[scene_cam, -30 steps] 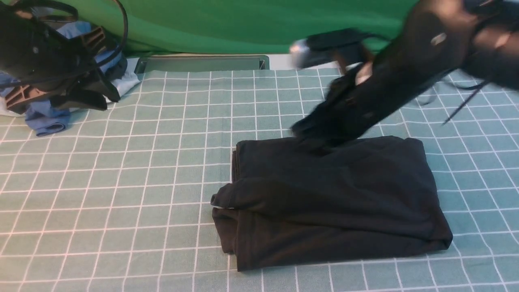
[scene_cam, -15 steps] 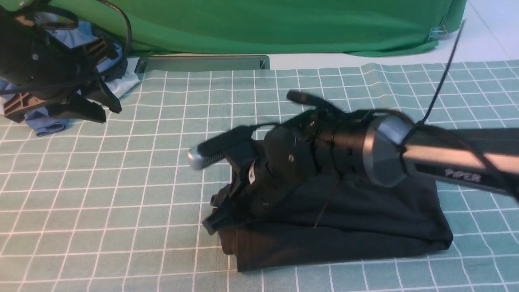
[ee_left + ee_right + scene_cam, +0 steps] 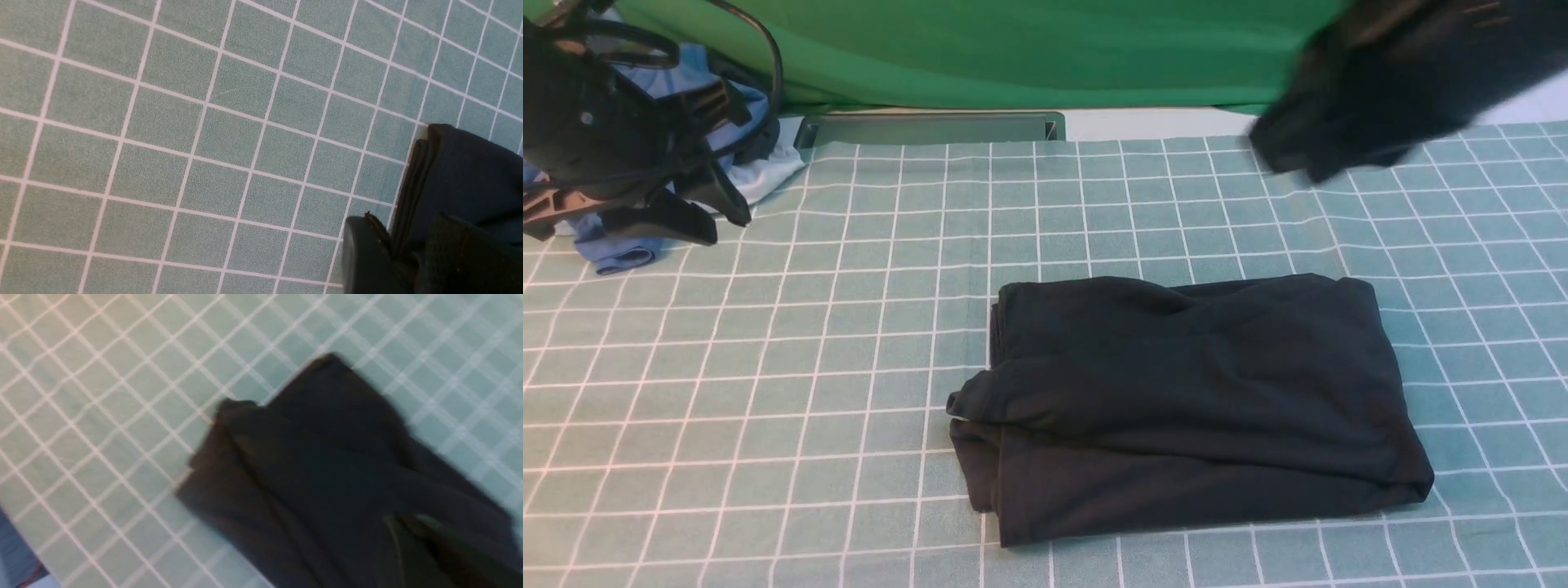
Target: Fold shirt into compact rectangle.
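The shirt (image 3: pixel 1188 404) is lying folded into a rough rectangle on the green checked tablecloth (image 3: pixel 849 343), right of centre and toward the near edge in the front view. Its long axis is running left to right across the table, roughly parallel to the near table edge, with the layered folded ends pointing toward the robot's left and a smoother edge on the right. A loose flap is bulging out at the left end, so the outline is not being kept fully square. The left gripper (image 3: pixel 707 216) is being held raised at the far left, well apart from the shirt, over a heap of blue and white garments (image 3: pixel 621 245); in the left wrist view its fingertips (image 3: pixel 367 253) are being shown parted with nothing between them, the shirt's stacked edge (image 3: pixel 453 179) lying below and beyond them. The right gripper (image 3: pixel 1307 155) is appearing only as a dark motion-blurred mass at the far right, above the cloth and clear of the shirt; its jaws cannot be resolved there, but they are probably clenched on nothing. Compared with half a second earlier, the right arm is no longer stretched low across the shirt; it is being withdrawn upward and rightward, while the shirt is remaining in place. A green backdrop (image 3: pixel 1013 49) is hanging behind the table.
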